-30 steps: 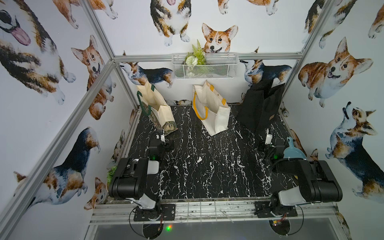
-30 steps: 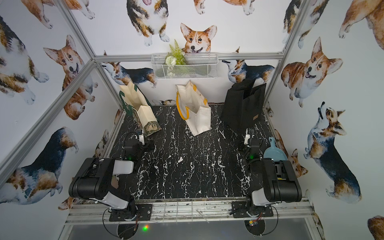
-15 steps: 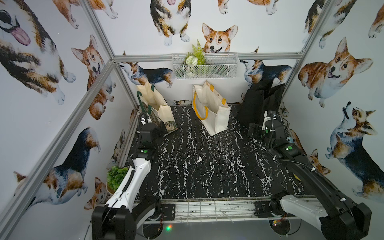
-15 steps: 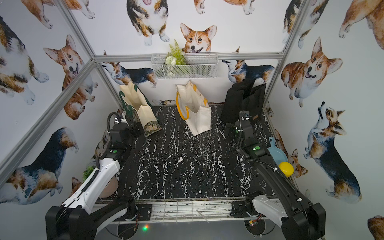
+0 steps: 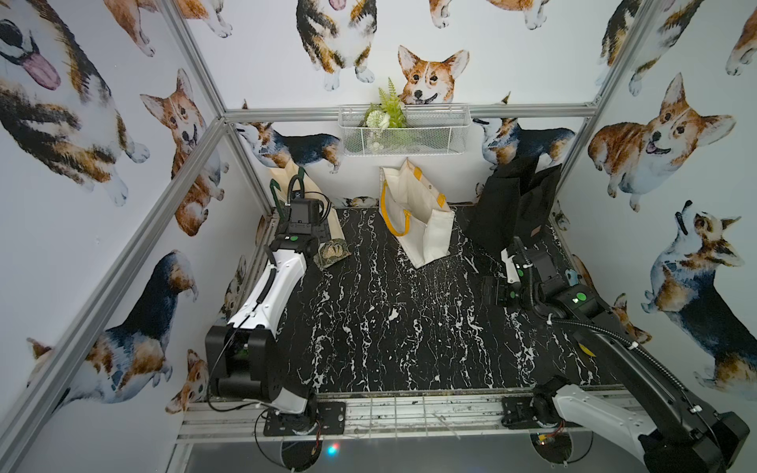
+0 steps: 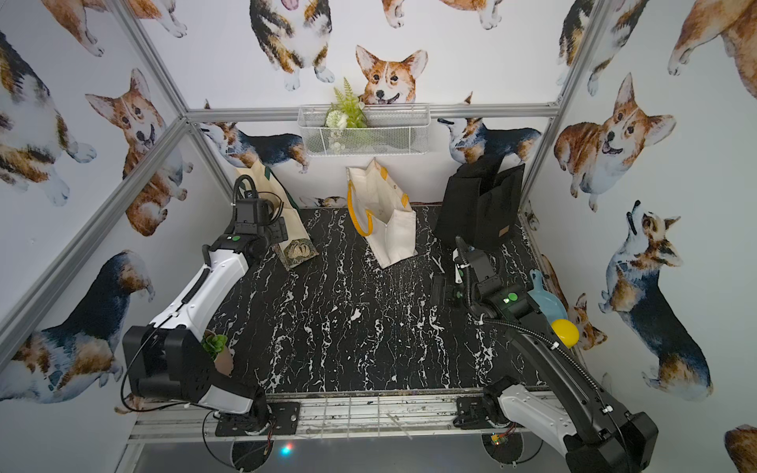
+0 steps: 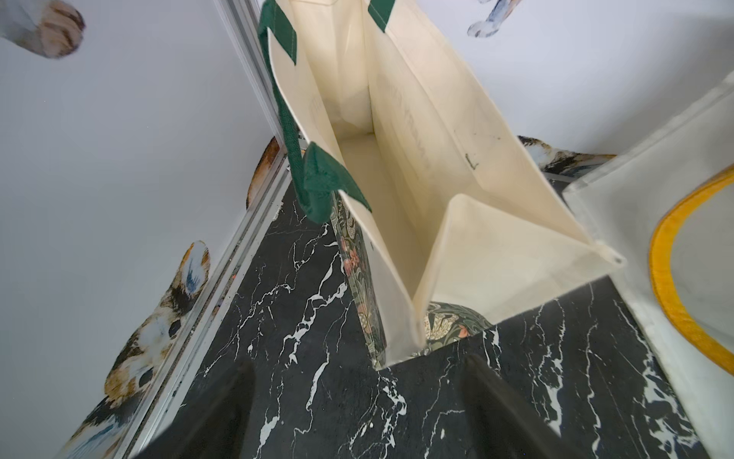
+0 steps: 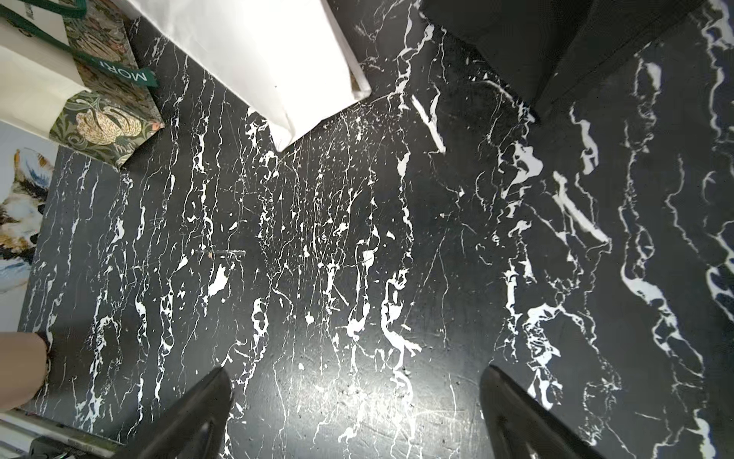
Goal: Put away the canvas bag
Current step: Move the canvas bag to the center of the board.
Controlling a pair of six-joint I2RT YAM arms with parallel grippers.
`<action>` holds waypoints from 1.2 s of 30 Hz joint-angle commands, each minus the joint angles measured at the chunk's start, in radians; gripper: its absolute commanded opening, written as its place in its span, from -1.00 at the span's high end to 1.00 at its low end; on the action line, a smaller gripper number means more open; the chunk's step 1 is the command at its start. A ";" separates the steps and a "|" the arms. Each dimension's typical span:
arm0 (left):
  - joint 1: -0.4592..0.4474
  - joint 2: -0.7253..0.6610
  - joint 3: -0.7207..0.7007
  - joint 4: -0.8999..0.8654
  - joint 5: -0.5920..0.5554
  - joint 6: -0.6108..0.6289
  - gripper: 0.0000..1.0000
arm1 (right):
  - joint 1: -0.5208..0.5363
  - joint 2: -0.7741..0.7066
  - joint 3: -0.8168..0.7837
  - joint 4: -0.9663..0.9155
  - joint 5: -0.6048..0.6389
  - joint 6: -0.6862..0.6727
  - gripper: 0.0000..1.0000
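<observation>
Left hand point(image 7: 355, 367) jaws apart; right hand point(image 8: 356, 371) jaws wide apart.

Canvas bag point(image 7: 437, 119): cream, green handles, floral-print lower panel; stands upright, mouth open, near corner just ahead of the parted left gripper point(image 7: 355, 369).

The left arm point(image 6: 192, 295) reaches the green-handled canvas bag point(image 6: 294, 221); the yellow-handled bag point(image 6: 389, 221) and black bag point(image 6: 475, 204) stand alongside.

Three bags point(image 5: 418, 221), one basket point(image 5: 430, 139), two arms point(image 5: 270, 295)
</observation>
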 commanded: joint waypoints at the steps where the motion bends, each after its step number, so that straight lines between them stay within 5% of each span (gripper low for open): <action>1: 0.001 0.073 0.065 -0.008 -0.018 0.001 -0.52 | 0.019 -0.011 -0.026 -0.019 0.008 0.030 -0.98; 4: 0.003 0.141 0.118 -0.023 -0.016 0.002 -0.28 | 0.020 -0.015 -0.046 -0.018 0.021 0.026 -0.98; 9: 0.003 0.165 0.145 -0.008 -0.022 -0.009 0.63 | 0.021 -0.028 -0.074 -0.010 0.021 0.022 -0.94; 12: 0.004 0.188 0.173 -0.031 -0.023 -0.001 1.00 | 0.021 -0.034 -0.092 -0.008 0.013 0.031 -0.93; 19: -0.002 0.115 0.150 -0.090 0.029 -0.010 1.00 | 0.023 -0.068 -0.065 -0.056 0.002 0.039 -0.83; 28: -0.169 -0.237 -0.031 -0.207 0.133 -0.055 1.00 | 0.039 0.000 0.163 -0.333 0.097 -0.058 -0.99; 36: -0.571 -0.471 -0.134 -0.316 0.106 -0.225 1.00 | 0.039 -0.006 0.244 -0.395 -0.019 -0.034 -0.99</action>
